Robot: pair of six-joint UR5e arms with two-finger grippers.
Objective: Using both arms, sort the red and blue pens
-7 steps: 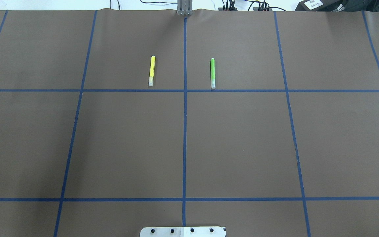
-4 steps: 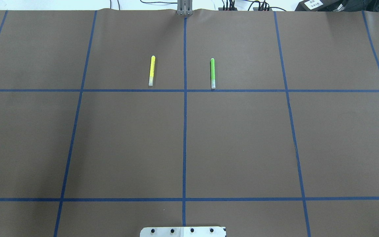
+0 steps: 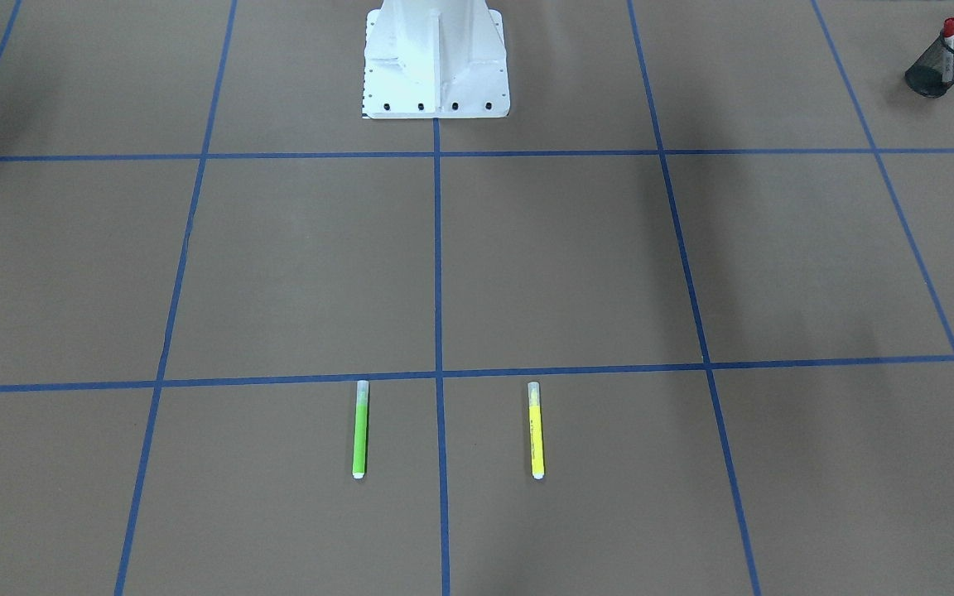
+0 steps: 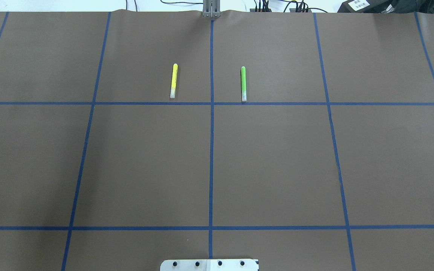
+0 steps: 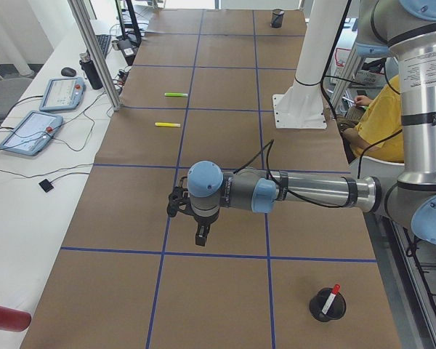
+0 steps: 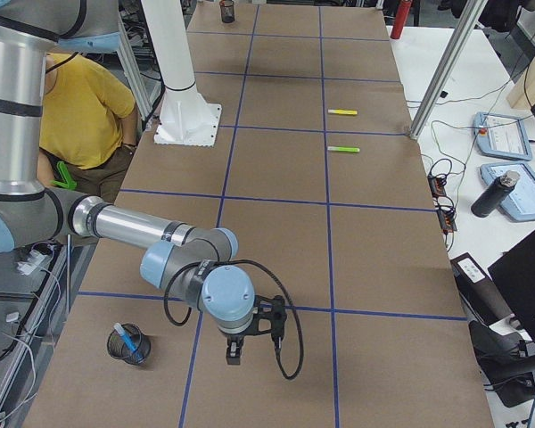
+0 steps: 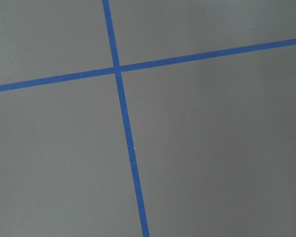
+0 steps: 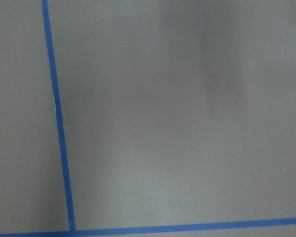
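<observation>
Arms (image 5: 312, 193) extend level above table (image 5: 225, 87), left hand (image 5: 201, 238) and right hand (image 6: 233, 354) pointing down.

brown table cover (image 4: 277, 169), blue tape grid (image 4: 211, 169), white side bench (image 5: 14, 240), aluminium post (image 5: 94, 51)

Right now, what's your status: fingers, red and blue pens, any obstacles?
Left fingers, right fingers: open or shut unclear. Red pen, blue pen: each in a mesh cup. Nothing in the way.

Green marker (image 4: 243, 83), yellow marker (image 4: 173, 81), pedestal (image 3: 436, 58) don't obstruct.
</observation>
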